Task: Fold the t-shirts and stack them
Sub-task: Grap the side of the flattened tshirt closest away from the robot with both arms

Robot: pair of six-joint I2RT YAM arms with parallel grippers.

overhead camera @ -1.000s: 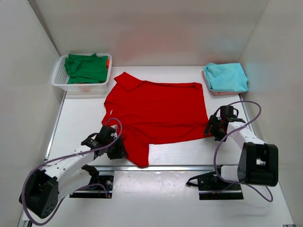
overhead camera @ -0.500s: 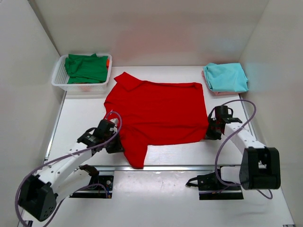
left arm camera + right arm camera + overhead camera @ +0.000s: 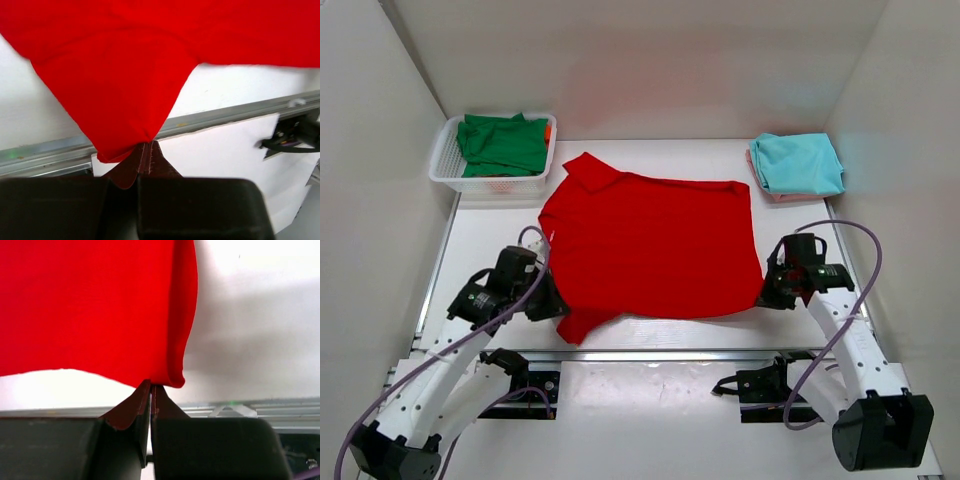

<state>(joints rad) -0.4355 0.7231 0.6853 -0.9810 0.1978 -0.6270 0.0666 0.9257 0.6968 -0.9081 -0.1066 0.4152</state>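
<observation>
the table (image 3: 490,240) is a white, flat surface in the middle of the top view, and plain white walls (image 3: 640,60) close it at the back and on both sides. a metal rail (image 3: 720,352) runs along its near edge, low in the frame.

the red t-shirt (image 3: 650,240) lies spread in the centre of the table, collar toward the left. the left gripper (image 3: 552,305) is at the lower left corner of the cloth, and in the left wrist view its jaws are pressed together on a point of the red fabric (image 3: 125,65) (the cloth hangs out from the tips like a triangle). the right gripper (image 3: 770,295) is at the lower right corner of the shirt, and the right wrist view shows its jaws closed on the hem in the same way, with the red cloth (image 3: 90,305) filling the upper left of that picture.

the teal t-shirt (image 3: 798,163) lies folded in the upper right corner of the table. the green t-shirt (image 3: 502,143) sits inside the white mesh basket (image 3: 445,170) in the upper left corner, well apart from the red one.
</observation>
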